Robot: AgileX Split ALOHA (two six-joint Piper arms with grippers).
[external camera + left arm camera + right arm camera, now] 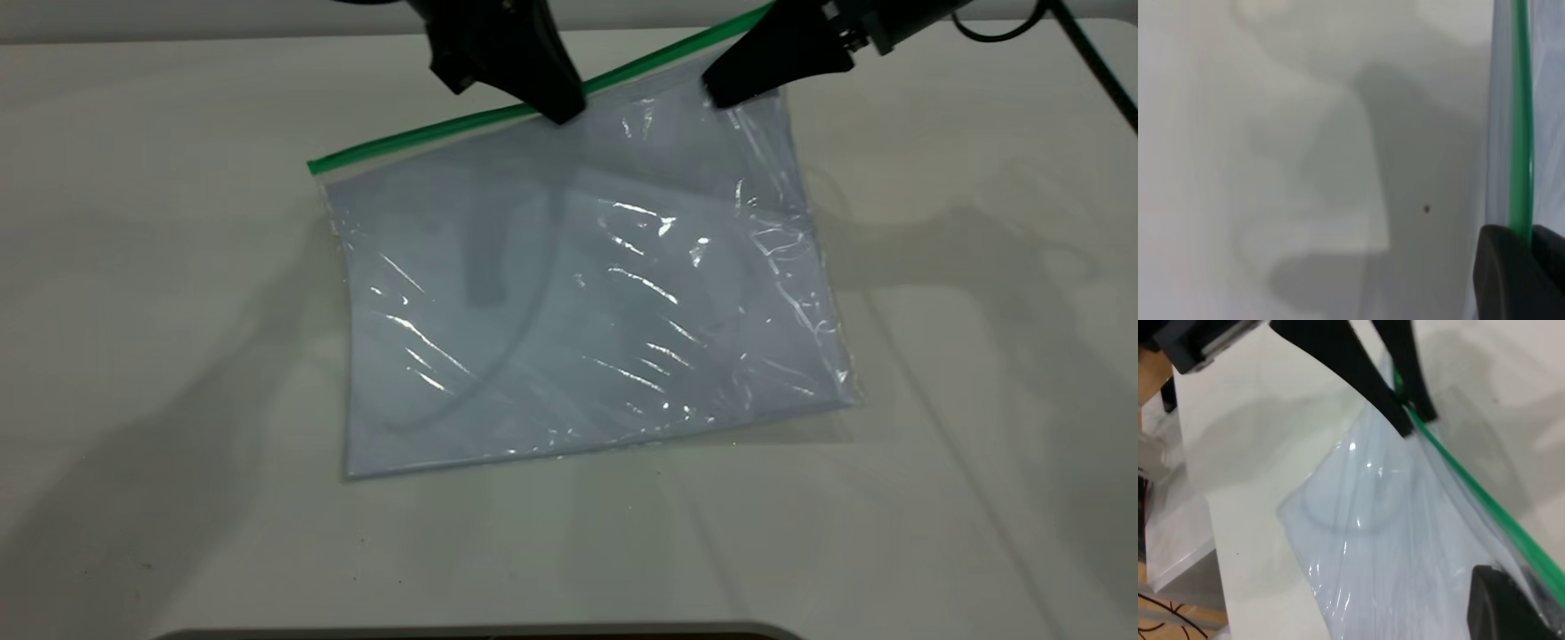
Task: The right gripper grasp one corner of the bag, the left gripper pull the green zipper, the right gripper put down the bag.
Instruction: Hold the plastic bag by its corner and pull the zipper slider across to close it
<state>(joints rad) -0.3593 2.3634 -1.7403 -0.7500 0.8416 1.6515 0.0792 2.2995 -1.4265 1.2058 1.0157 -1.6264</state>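
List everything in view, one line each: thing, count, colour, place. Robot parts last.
bag: one, clear bluish-white, crinkled, far edge lifted off the table, near edge resting on it.
green zipper: one, bright green, along the bag's far long edge.
table: one, off-white, under everything.
left gripper: one, black, jaws closed on the zipper partway along it.
right gripper: one, black, jaws gripping the bag's far right corner.

One bag [578, 302], two grippers [560, 107] [725, 89]
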